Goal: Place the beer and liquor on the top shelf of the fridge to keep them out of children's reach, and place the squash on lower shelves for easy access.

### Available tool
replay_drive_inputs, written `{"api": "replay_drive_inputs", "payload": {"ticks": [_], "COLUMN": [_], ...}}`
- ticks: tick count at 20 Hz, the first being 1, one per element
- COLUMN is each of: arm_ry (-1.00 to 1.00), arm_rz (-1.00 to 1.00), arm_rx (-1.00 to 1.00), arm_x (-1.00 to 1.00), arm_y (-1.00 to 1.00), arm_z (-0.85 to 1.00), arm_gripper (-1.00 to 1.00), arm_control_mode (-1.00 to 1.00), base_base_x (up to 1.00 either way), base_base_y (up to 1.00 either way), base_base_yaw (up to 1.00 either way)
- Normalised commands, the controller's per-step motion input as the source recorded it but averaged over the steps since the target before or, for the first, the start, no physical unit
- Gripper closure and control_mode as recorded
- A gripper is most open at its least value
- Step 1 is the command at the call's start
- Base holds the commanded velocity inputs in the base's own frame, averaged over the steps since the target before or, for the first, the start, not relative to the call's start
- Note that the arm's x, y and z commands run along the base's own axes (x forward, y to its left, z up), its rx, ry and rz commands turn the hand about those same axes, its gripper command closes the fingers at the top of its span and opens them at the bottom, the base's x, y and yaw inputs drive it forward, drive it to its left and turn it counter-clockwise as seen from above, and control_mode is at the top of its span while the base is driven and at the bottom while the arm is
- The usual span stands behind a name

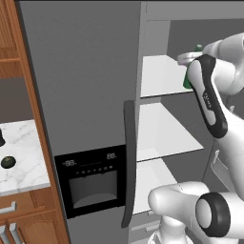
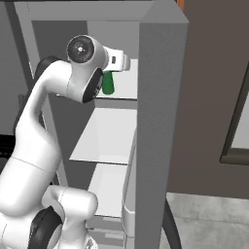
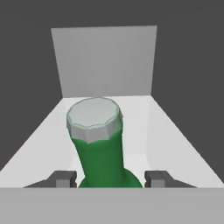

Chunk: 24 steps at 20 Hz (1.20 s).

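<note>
The gripper (image 3: 111, 179) reaches into the fridge (image 1: 86, 71) with its 2 fingertips (image 3: 64, 179) on either side of the beer (image 3: 99, 148), closed around the bottle's lower neck and grasping it. The beer sits over the top shelf (image 1: 159, 76), toward the front of the fridge; whether its base rests on the shelf cannot be told. This looks like the placing step for bottle 1 of 2. Next comes lowering it until it stands, then letting go and backing out straight. The beer is slim and bright green, upright, with a pale grey faceted cap. The squash (image 1: 7, 162) waits on the marble counter (image 1: 24, 157) outside the fridge.
</note>
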Motion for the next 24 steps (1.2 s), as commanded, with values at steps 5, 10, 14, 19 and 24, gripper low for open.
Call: {"api": "replay_drive_inputs", "payload": {"ticks": [5, 10, 14, 19, 24], "arm_ry": [0.0, 0.0, 0.0, 0.0, 0.0], "arm_rz": [0.0, 0.0, 0.0, 0.0, 0.0], "arm_rx": [0.0, 0.0, 0.0, 0.0, 0.0], "arm_x": [0.48, 0.5, 0.55, 0.58, 0.55], "arm_y": [-0.01, -0.06, -0.18, -0.23, -0.22], "arm_z": [-0.32, -0.14, -0.06, -0.01, -0.05], "arm_gripper": [1.0, 1.0, 1.0, 1.0, 1.0], "arm_control_mode": [-1.0, -1.0, -1.0, -1.0, -1.0], "base_base_x": [0.0, 0.0, 0.0, 0.0, 0.0], "base_base_y": [0.0, 0.0, 0.0, 0.0, 0.0], "base_base_yaw": [0.0, 0.0, 0.0, 0.0, 0.0]}}
